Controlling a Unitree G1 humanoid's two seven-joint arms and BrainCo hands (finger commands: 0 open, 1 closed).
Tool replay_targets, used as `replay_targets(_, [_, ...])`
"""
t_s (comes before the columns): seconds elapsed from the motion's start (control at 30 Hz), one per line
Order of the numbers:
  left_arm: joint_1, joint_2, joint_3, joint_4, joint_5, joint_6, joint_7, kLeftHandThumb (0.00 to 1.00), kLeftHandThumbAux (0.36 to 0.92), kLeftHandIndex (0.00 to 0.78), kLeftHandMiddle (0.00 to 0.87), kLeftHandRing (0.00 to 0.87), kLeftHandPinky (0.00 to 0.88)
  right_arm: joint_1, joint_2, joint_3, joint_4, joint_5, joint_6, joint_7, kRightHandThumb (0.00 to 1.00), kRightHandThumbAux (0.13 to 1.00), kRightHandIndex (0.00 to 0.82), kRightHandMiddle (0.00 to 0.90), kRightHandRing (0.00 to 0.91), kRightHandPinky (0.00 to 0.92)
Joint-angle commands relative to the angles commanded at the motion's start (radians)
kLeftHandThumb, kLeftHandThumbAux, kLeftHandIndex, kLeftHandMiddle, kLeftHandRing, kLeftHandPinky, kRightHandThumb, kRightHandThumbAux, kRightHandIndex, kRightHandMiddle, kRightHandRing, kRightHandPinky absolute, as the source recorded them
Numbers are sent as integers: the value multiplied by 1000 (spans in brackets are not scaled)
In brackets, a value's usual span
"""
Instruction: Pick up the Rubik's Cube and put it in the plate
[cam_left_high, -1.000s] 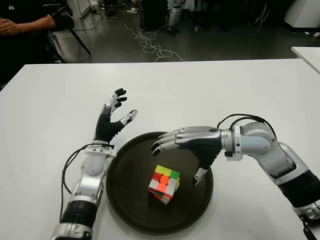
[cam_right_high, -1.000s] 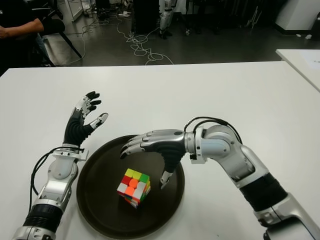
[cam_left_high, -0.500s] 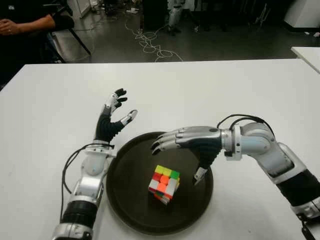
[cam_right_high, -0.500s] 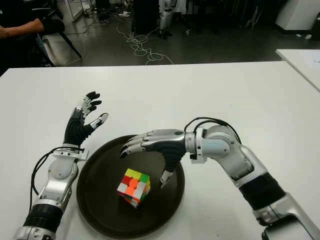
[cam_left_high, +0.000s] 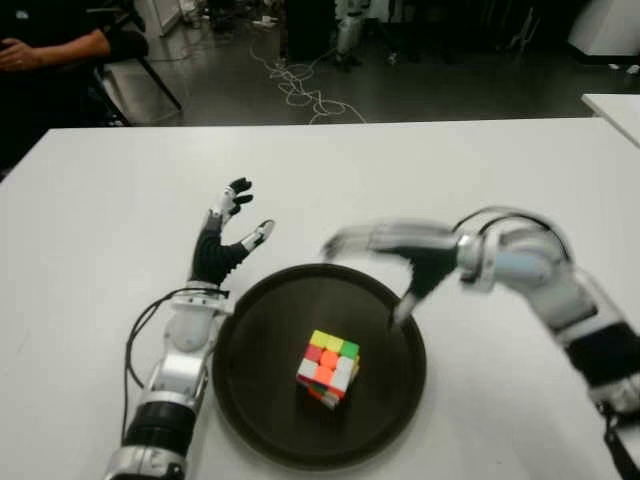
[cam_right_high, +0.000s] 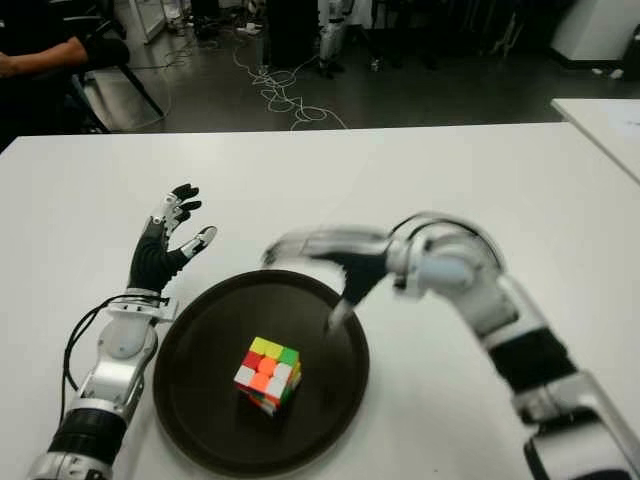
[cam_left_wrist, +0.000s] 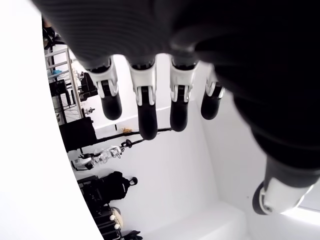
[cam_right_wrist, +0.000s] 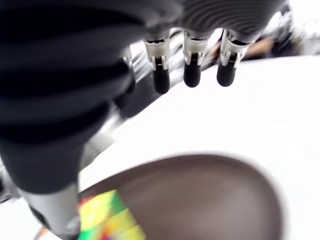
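1. The right hand (cam_left_high: 385, 245) is smeared by motion in both eye views; its finger outlines cannot be read there.
2. The Rubik's Cube (cam_right_wrist: 102, 220) is blurred and cut by the right wrist view's edge.
3. A person (cam_left_high: 45, 45) is cropped at the corner.

One Rubik's Cube (cam_left_high: 329, 367), one plate (cam_left_high: 250, 400), two robot hands, one table (cam_left_high: 100, 200).
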Motion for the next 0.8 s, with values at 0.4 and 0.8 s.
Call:
replay_targets(0.4, [-11,10,-2,8,4,6,-6,73,604,96,159,153,126,82,219,-188,-88,258,350,-182,0,615,0,0,0,2])
replay_targets(0.8, [-11,12,1,16,-4,0,-10,67,597,99,167,159,120,189,452,-363,-297,472,795,-458,0,764,85,131,123,112])
